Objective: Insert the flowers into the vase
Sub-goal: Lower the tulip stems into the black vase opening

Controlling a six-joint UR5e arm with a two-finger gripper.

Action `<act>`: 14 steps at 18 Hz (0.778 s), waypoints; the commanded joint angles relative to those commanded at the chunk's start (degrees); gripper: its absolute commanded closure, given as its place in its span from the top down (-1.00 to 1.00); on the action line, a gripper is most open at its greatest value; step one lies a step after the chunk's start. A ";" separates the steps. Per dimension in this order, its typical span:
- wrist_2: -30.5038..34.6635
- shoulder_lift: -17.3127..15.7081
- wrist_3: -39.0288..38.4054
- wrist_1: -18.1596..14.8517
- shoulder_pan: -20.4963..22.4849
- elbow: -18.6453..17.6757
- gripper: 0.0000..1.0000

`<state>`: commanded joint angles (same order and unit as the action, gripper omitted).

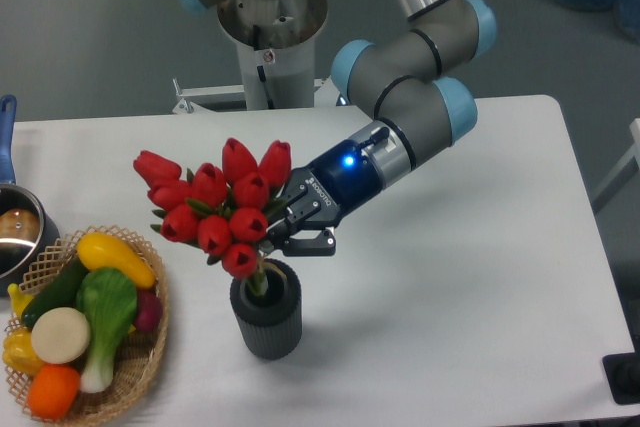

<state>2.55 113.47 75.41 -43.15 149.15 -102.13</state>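
The flowers (pixel 214 202), a bunch of red tulip buds with green leaves, lean to the left above the vase (pixel 266 311). Their short stems reach down into the vase's mouth. The vase is dark grey, ribbed and upright on the white table. My gripper (pixel 283 232) comes in from the right, just above the vase's rim, and is shut on the flowers' stems right under the buds. The lowest bud sits almost on the rim.
A wicker basket (pixel 138 367) of toy vegetables stands at the front left, close to the vase. A shiny metal pot (pixel 17 232) with a blue handle is at the left edge. The robot's base (pixel 270 32) rises behind the table.
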 joint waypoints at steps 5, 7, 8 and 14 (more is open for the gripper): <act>0.00 1.32 0.79 0.09 0.09 -0.44 -0.99; -0.09 2.02 2.80 0.09 0.09 -0.61 -0.92; -0.09 2.37 3.68 0.09 0.09 -0.96 -0.92; -0.18 2.90 6.24 0.09 0.35 -2.46 -0.94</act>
<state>2.37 116.37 81.65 -43.07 149.50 -104.59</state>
